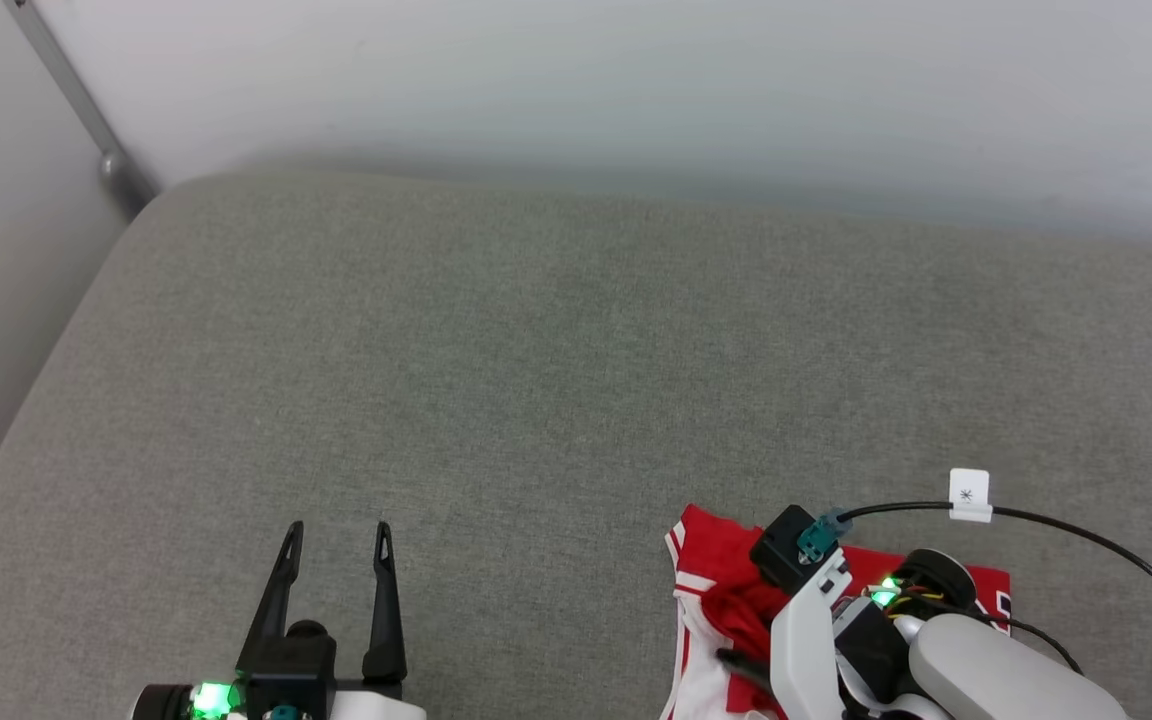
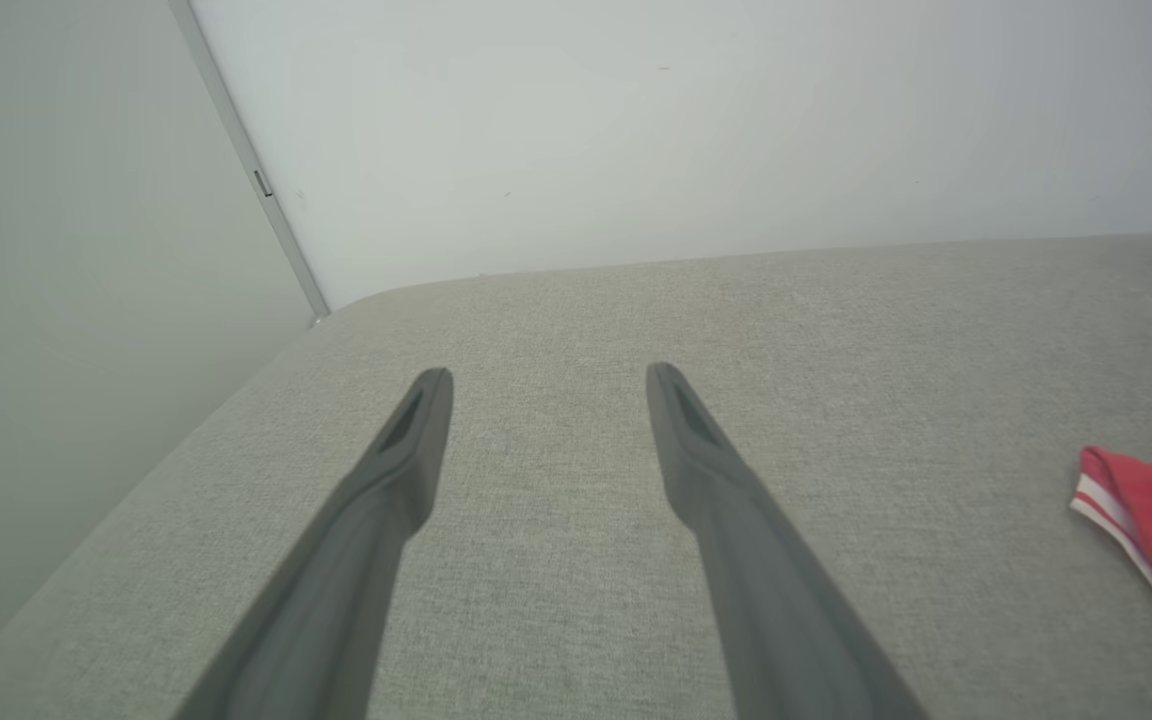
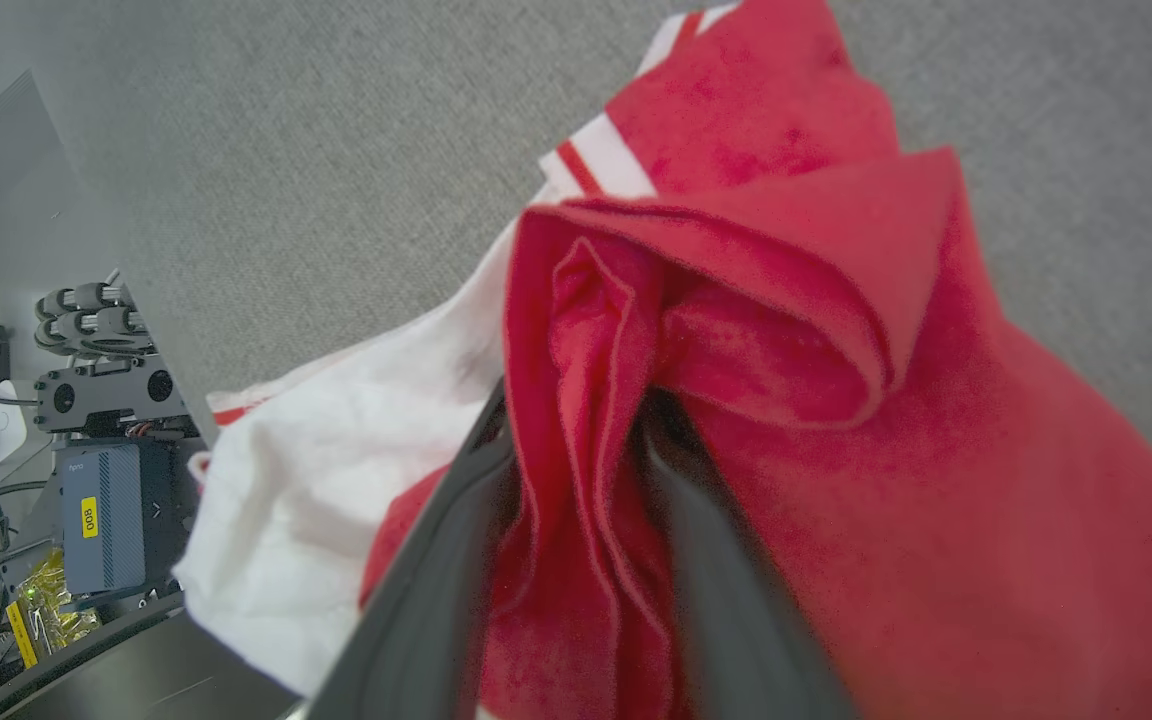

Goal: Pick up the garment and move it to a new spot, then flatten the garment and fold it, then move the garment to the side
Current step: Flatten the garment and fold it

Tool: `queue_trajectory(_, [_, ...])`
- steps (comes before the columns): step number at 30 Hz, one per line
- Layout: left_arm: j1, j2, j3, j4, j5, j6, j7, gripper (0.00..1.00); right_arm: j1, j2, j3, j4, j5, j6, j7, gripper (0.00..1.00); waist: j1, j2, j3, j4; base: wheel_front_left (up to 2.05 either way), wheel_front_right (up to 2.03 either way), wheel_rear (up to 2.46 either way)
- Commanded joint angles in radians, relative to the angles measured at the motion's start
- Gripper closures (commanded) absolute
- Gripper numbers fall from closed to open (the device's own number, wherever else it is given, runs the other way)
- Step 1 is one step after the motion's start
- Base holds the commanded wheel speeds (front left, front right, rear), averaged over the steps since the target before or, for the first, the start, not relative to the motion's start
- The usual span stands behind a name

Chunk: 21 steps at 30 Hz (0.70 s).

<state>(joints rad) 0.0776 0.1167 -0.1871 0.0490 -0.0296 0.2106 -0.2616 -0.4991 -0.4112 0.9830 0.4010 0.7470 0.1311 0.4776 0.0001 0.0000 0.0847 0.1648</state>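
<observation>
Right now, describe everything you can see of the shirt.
The shirt is soft red cloth with a white sleeve and red-and-white striped trim. It lies crumpled, not flat, at the near right of the grey cushion. A bunched red fold sits between the dark fingers of the right gripper.

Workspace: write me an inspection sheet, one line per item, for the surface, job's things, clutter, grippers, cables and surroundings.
Surface: grey fabric cushion, rounded far-left corner, mostly bare.
Job's things: garment, red with white sleeve and striped trim, bunched at the near right, not flat or folded.
Clutter: nothing seen.
Grippers: left gripper open, holding nothing, over bare cushion; right gripper opening around a red fold of the garment.
Cables: black cable with a white tag loops from the right wrist above the cushion.
Surroundings: pale wall; metal rail in the corner; electronics box and wiring beyond the cushion edge.
</observation>
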Motion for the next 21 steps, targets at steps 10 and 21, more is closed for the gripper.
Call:
queue_trajectory(10, [0.064, -0.001, 0.041, -0.008, 0.001, -0.005, -0.004, 0.0, 0.017, -0.114, -0.118, -0.122, -0.114, -0.001, -0.309, 0.0, -0.0001, 0.0, -0.098, -0.069, 0.0, 0.0, 0.0])
queue_trajectory(21, [0.061, -0.013, 0.058, -0.022, 0.002, -0.019, -0.004, 0.0, 0.173, -0.011, -0.644, -0.137, -0.435, -0.001, -0.642, 0.0, -0.0001, 0.0, -0.116, -0.127, 0.0, 0.0, 0.0])
